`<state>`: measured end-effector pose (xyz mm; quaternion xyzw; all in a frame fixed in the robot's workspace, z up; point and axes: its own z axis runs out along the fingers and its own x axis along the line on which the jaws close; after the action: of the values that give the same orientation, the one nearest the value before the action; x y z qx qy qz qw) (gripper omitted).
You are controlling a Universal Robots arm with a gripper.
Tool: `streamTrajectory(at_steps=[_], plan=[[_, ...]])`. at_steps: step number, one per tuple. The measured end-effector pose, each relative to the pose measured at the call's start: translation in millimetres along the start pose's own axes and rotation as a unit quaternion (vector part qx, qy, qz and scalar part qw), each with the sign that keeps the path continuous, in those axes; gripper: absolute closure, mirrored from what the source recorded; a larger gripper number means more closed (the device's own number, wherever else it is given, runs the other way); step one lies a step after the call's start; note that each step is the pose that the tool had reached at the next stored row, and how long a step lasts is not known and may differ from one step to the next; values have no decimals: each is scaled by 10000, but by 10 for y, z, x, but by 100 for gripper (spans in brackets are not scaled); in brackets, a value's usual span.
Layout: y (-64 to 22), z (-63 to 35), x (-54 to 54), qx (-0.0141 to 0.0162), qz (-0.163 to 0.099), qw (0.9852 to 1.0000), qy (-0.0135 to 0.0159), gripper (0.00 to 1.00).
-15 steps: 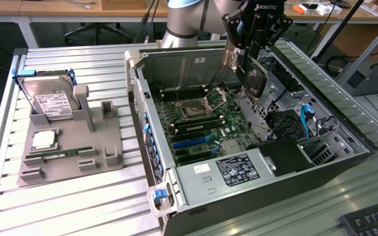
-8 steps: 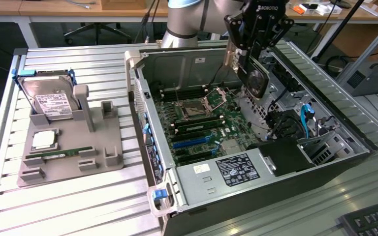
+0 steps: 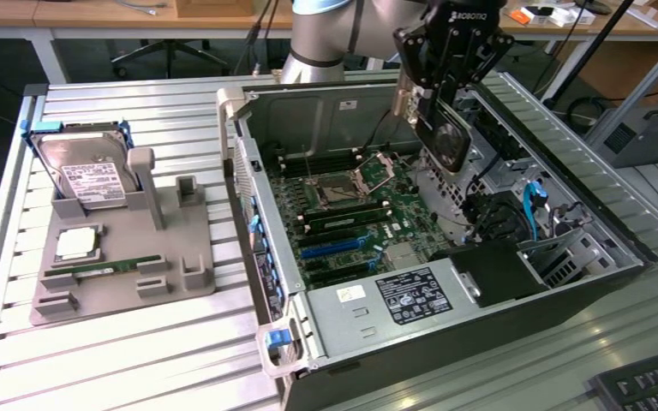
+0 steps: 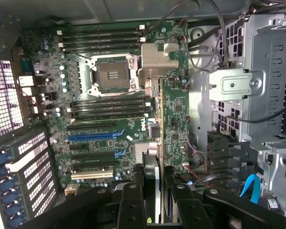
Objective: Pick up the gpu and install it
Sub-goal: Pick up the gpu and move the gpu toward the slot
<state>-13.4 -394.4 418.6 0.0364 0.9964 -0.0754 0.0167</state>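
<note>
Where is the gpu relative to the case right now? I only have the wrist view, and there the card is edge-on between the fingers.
Observer: In the exterior view the gripper holds the gpu upright over the motherboard of the open computer case. It looks clear of the slots.
Operator: Which face of the card shows there?
Observer: Its black cooler, with a round fan, faces the exterior camera.
Operator: What lies outside the case?
Observer: A grey holder beside the case, on the exterior view's left, carries a hard drive, a CPU and a RAM stick.
</note>
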Motion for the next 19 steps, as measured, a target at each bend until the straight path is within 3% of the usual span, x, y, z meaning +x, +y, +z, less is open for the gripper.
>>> streamTrajectory(at_steps=[19], plan=[[16,48,-123,61,-2,10000,-5,73]])
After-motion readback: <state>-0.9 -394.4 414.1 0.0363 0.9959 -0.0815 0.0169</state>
